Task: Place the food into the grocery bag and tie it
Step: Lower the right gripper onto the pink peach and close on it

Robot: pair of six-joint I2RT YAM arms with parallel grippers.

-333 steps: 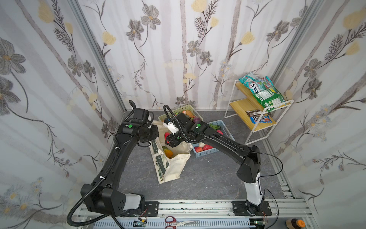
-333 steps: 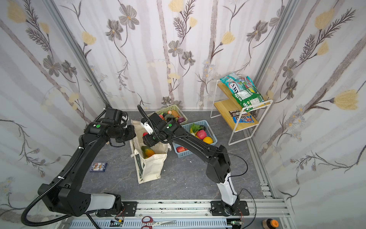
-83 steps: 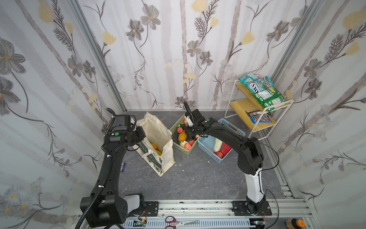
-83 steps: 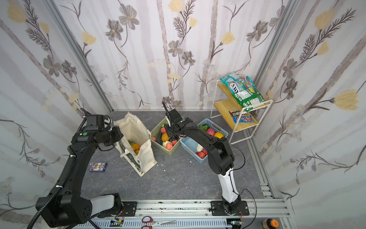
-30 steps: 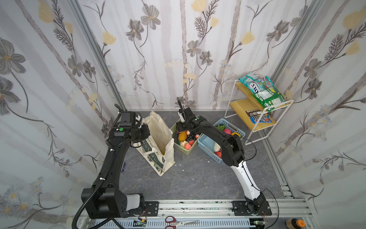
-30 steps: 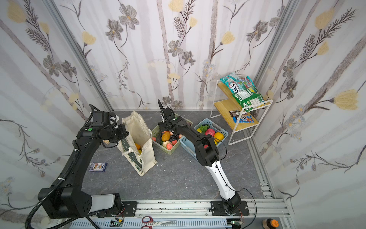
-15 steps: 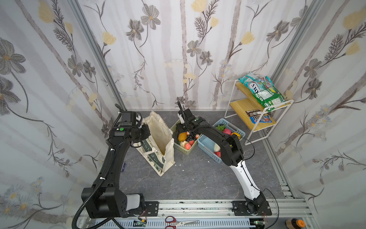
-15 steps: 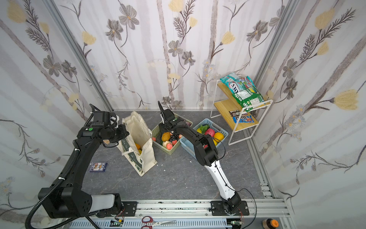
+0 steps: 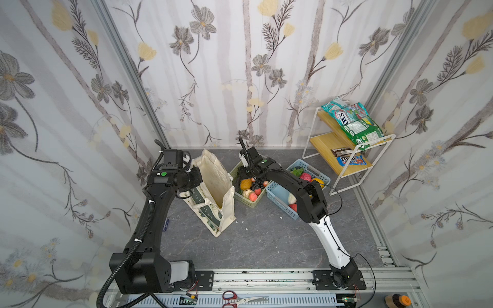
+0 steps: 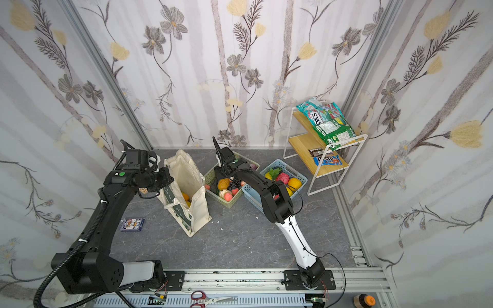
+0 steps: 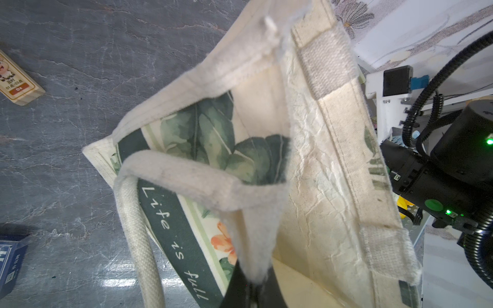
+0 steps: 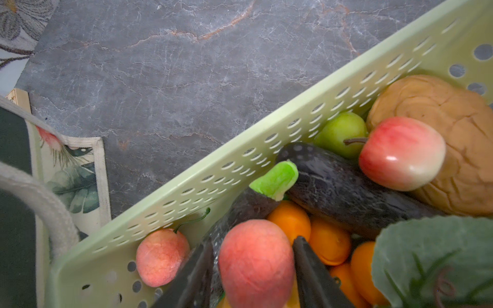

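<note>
Left pincer was clamped tight on the cloth rim of the bag, which stood upright and open on the floor, just beside the green basket. Some orange and yellow fruit was already inside it. Right pincer sat down in the basket, jaws part open either side of a pink peach, one finger touching it, a sliver of gap at the other

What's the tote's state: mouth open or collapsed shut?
Open and upright. In both top views the grocery bag gapes at the mouth; in a top view orange fruit shows inside. The left claw pinches its rim.
</note>
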